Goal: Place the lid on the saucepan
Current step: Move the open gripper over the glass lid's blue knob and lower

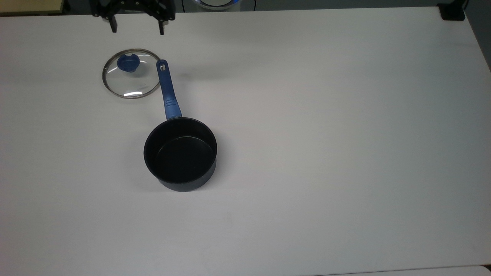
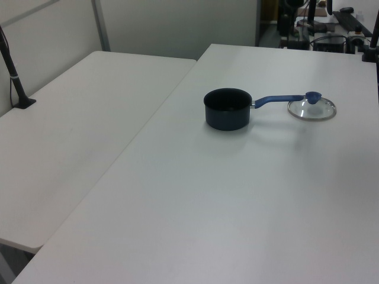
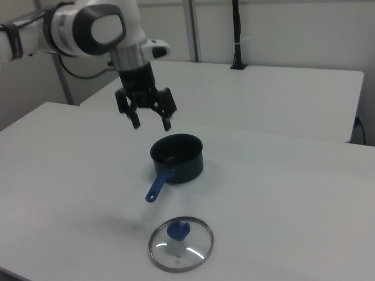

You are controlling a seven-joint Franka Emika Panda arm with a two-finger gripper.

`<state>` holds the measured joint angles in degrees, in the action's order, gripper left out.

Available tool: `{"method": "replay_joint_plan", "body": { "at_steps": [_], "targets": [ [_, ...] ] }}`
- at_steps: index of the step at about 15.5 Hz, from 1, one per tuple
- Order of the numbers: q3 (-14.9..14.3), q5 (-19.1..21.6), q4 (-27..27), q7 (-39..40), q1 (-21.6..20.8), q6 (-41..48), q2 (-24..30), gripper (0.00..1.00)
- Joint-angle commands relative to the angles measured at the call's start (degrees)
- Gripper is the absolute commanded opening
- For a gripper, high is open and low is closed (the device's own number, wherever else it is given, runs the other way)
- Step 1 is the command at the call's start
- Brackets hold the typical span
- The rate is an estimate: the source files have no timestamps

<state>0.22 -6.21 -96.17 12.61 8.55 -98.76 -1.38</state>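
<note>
The lid (image 1: 131,76), clear glass with a steel rim and a blue knob (image 1: 128,63), lies flat on the white table at the top view's upper left. The tip of the saucepan's blue handle (image 1: 167,90) is raised near the lid's rim. The dark saucepan (image 1: 180,153) stands upright and empty below it. My gripper (image 1: 137,29) hangs open and empty above the table, beyond the lid toward the top view's upper edge. In the right view the gripper (image 3: 151,123) hovers high, with the saucepan (image 3: 177,158) and lid (image 3: 180,243) below it. The left view shows the saucepan (image 2: 226,108) and lid (image 2: 312,107) side by side.
A second white table (image 2: 77,130) adjoins on the left view's left, with a black clamp post (image 2: 16,77) on it. A black block (image 1: 452,11) sits at the top view's upper right corner. Wide bare tabletop (image 1: 326,153) spreads to the top view's right.
</note>
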Motion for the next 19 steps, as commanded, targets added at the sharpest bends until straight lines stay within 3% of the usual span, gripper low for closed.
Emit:
{"method": "replay_joint_plan", "body": {
  "at_steps": [1,5,11,15,19],
  "targets": [
    [-3.11,-2.92,-5.07,11.18,1.38,0.14,0.33,1.00],
    [-11.28,-3.02,-10.16,22.61,1.99,-0.55,0.50,1.00],
    [-15.60,-1.89,-25.80,22.54,3.40,-22.94,0.50,1.00],
    [-15.60,8.29,-26.96,19.48,3.22,-24.03,0.41,1.00],
    [-15.43,10.60,-26.96,15.70,2.26,-24.38,-1.77,0.93]
  ]
}}
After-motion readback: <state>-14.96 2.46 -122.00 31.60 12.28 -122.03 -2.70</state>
